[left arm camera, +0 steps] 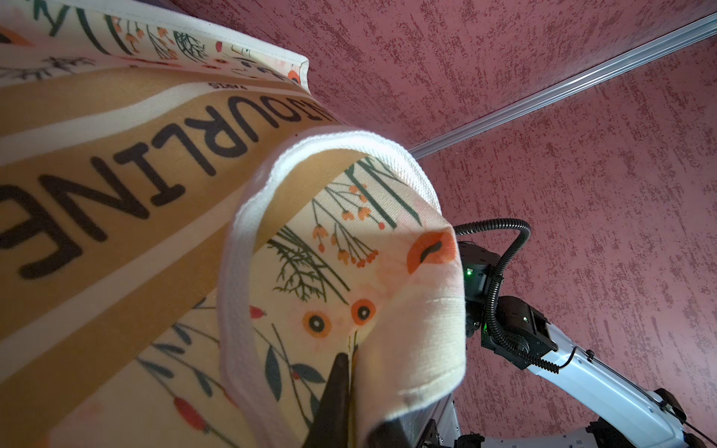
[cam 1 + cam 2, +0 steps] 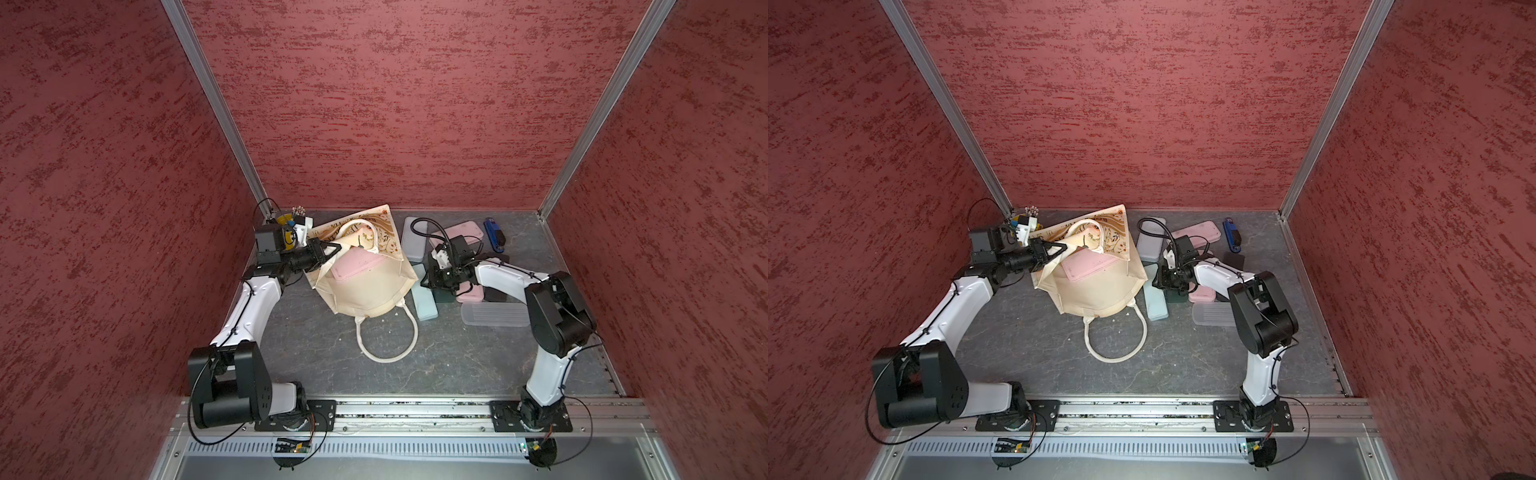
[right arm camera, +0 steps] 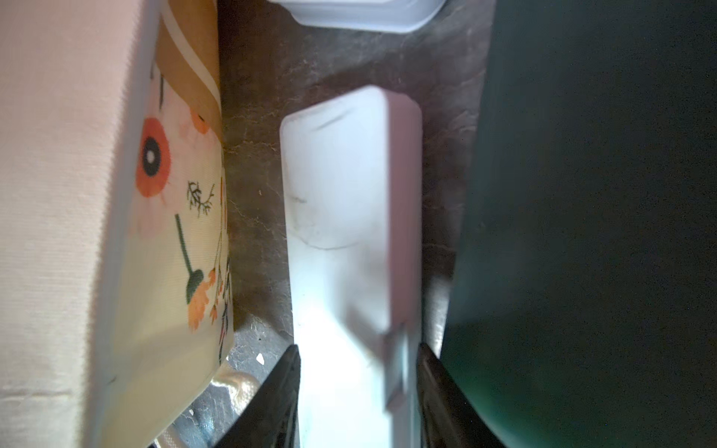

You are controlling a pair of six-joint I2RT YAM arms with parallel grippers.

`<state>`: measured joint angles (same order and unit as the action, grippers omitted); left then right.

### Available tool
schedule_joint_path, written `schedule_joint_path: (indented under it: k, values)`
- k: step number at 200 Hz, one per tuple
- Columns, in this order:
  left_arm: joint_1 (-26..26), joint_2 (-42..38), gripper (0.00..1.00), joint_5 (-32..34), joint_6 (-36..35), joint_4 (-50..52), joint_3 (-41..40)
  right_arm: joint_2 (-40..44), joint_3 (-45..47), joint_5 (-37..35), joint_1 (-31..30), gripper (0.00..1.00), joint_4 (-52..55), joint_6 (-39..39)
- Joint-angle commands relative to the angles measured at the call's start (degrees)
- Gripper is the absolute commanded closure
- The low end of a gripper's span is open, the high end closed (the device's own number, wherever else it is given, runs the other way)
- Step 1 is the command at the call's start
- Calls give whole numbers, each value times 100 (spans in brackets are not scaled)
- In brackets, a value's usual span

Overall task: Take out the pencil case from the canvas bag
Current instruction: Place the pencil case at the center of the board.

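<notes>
— Pencil case (image 2: pixel 356 266): where, from the left hand (image 2: pixel 336 249)?
— Just past the fingertips. Pinched tight on the rim of the canvas bag (image 2: pixel 365 295), reaching in sideways and holding that rim up. Beyond it, pink and flat, lying in the open mouth.
— Right hand (image 2: pixel 426 283)?
— Just right of the bag, pointing down, jaws parted astride a pale blue case (image 3: pixel 349 174) on the tabletop (image 2: pixel 316 345).
— Risks?
— Probably losing the thin pinch under a tug, dropping the rim over the case. Possibly dragging the whole bag along.
</notes>
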<state>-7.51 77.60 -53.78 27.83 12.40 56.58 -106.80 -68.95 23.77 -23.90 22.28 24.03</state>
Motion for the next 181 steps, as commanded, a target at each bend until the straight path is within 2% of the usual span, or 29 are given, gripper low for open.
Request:
schedule_joint_path:
  k: [1, 115, 181]
  values:
    - [-31, -85, 97, -97, 108, -114, -33, 246, 46, 16, 33, 51, -110, 35]
    - [-31, -86, 97, -89, 126, -151, -46, 333, 83, -40, 25, 50, -203, 46]
    - [-31, -86, 97, -98, 165, -184, -50, 680, 52, -370, 28, 50, -189, 0]
